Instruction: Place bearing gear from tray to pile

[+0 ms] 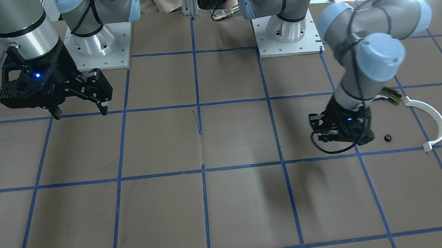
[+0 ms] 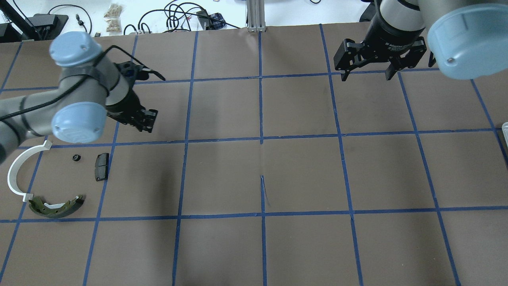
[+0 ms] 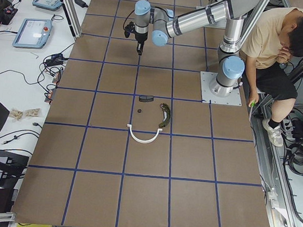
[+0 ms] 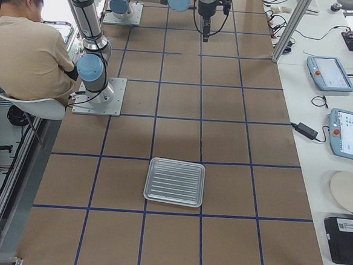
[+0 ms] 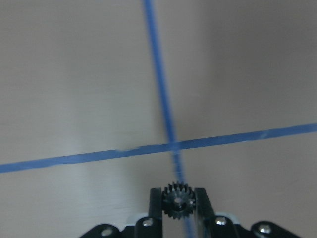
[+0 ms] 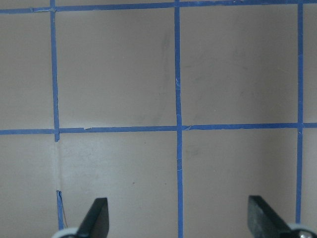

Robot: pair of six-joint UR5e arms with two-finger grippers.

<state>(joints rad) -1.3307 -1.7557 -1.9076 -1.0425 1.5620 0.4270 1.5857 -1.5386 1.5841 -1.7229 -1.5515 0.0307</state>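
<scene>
My left gripper (image 5: 177, 198) is shut on a small black toothed bearing gear (image 5: 177, 203) and holds it above a crossing of blue tape lines. The same gripper shows in the overhead view (image 2: 145, 121) and the front view (image 1: 322, 126), just beside the pile. The pile holds a bronze-grey brake shoe (image 2: 57, 206), a white plastic arc (image 2: 16, 171), a black pad (image 2: 101, 167) and a tiny black round piece (image 2: 76, 157). The silvery tray (image 4: 174, 181) lies far off at the table's other end. My right gripper (image 2: 365, 75) is open and empty.
The brown table (image 2: 262, 178) is marked with a blue tape grid. The two arm bases (image 1: 97, 42) stand at the robot's side. A seated person (image 3: 280, 55) is beside the table. Tablets and cables (image 4: 332, 73) lie on the side bench.
</scene>
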